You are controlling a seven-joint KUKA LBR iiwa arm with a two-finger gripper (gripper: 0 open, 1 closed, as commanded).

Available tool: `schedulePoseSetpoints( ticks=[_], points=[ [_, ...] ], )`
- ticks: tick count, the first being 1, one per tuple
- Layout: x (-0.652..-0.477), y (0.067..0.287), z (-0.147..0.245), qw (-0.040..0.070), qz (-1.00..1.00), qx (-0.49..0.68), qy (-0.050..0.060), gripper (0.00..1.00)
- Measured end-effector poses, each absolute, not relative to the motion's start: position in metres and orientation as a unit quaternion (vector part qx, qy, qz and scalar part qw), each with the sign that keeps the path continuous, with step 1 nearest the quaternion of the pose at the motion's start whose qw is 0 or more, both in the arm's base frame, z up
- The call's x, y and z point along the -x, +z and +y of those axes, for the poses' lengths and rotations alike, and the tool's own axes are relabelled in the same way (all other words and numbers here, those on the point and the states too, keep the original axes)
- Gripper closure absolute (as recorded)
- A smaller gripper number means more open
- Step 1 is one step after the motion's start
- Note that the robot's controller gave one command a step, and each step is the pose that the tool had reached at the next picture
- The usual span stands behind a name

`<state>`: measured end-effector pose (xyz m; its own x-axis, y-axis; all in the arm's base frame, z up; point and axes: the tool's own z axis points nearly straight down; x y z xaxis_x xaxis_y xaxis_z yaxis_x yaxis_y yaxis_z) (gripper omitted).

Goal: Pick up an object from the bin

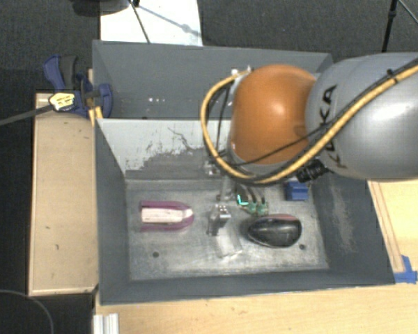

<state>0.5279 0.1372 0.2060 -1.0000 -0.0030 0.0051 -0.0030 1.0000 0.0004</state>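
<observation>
My gripper (218,221) hangs low over the middle of the bin floor, below the orange wrist cover. Just right of it lies a black oval thing (273,231), like a computer mouse, with a dark red edge along its top. A small clear, whitish piece (227,246) rests on the floor directly in front of the gripper. Further left lies a purple and white oblong thing (166,216), apart from the gripper.
A small blue block (297,191) sits near the bin's right wall, partly under the arm. The arm and its cables cover the back right of the bin. Bare floor stretches along the front and the far left.
</observation>
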Motion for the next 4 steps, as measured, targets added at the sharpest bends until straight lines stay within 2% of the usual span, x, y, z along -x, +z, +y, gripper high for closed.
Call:
schedulePoseSetpoints(
  ticks=[1, 2, 3, 4],
  points=[
    [-0.514, 0.074, 0.167, -0.002, -1.0, -0.017, -0.001, 0.0],
    [-0.555, 0.071, 0.157, -0.003, -0.999, 0.037, -0.001, 0.0],
    [-0.554, 0.072, 0.158, 0.0, -0.999, 0.039, -0.001, 1.0],
    [-0.529, 0.205, 0.159, -0.005, -0.999, -0.043, -0.001, 1.0]
  ],
)
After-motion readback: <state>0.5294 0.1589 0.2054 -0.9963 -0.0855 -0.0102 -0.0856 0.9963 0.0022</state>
